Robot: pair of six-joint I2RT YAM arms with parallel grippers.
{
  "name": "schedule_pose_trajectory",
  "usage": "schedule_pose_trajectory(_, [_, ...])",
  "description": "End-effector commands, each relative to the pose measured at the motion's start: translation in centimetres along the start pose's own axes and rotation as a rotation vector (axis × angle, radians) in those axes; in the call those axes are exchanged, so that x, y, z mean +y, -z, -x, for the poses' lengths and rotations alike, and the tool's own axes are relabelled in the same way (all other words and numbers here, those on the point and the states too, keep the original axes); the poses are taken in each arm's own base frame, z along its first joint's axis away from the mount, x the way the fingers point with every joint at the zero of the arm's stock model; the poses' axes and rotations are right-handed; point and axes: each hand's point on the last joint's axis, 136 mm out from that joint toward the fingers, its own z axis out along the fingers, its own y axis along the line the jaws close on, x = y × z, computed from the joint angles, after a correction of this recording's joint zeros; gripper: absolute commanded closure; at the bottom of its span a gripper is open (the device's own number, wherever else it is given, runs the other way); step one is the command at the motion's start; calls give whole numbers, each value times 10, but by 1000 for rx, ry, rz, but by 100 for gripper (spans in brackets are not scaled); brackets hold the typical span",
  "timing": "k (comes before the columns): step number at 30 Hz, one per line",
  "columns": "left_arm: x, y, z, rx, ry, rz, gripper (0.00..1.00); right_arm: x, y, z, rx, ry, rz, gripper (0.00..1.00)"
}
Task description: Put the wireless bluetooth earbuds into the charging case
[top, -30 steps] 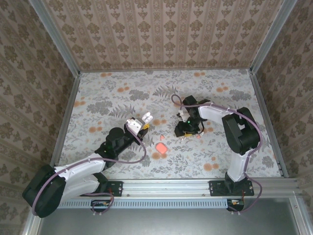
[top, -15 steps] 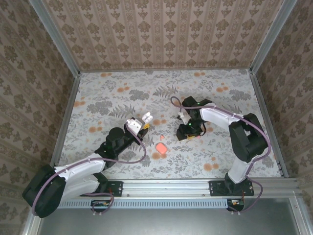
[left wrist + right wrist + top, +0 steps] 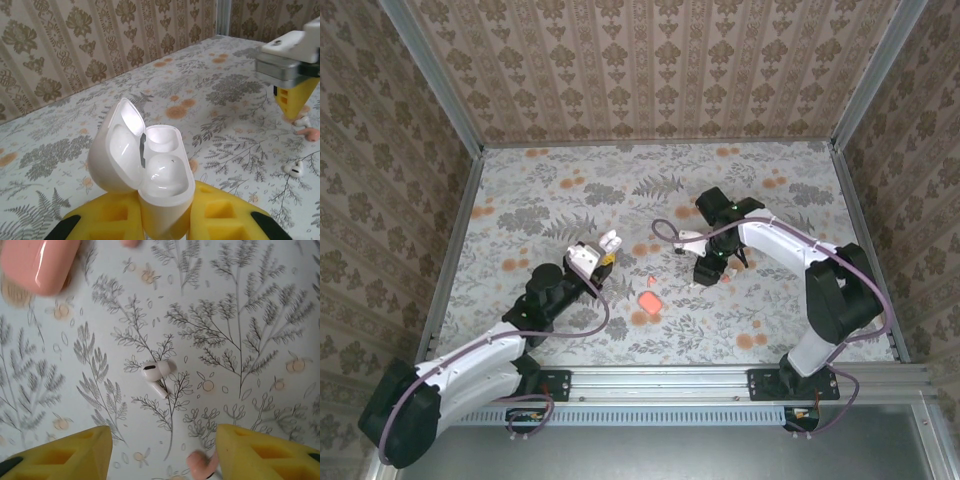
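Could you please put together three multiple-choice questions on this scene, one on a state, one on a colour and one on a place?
1. How is the white case in the left pincer?
A. Lid shut.
B. Lid open, two earbuds seated.
C. Lid open, nothing inside.

2. What colour is the closed case lying on the table?
A. Blue.
B. Pink.
C. Black.

3. Where is the white earbud?
A. Loose on the table, ahead of the right pincer.
B. Inside the white case.
C. On top of the closed case.

Answers:
1 C: the left wrist view shows the lid swung up over empty insides.
2 B: it is glossy pink in the right wrist view.
3 A: it lies on the patterned surface beyond the spread yellow fingers.
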Motion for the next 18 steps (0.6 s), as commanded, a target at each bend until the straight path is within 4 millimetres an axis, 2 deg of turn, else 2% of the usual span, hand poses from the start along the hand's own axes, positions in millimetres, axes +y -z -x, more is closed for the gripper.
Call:
schedule_pose_trajectory(1, [-4,5,-9,25,31,-36,91,6,-15,-5,14,305,54,43])
schedule_pose_trajectory(8, [-5,8,-17,39,42,-70,91,0,-41,0,40,380,68,44])
schedule_pose_trajectory(18, [-4,7,-19,49,47,-74,90,7,-61,4,59,374,108,46])
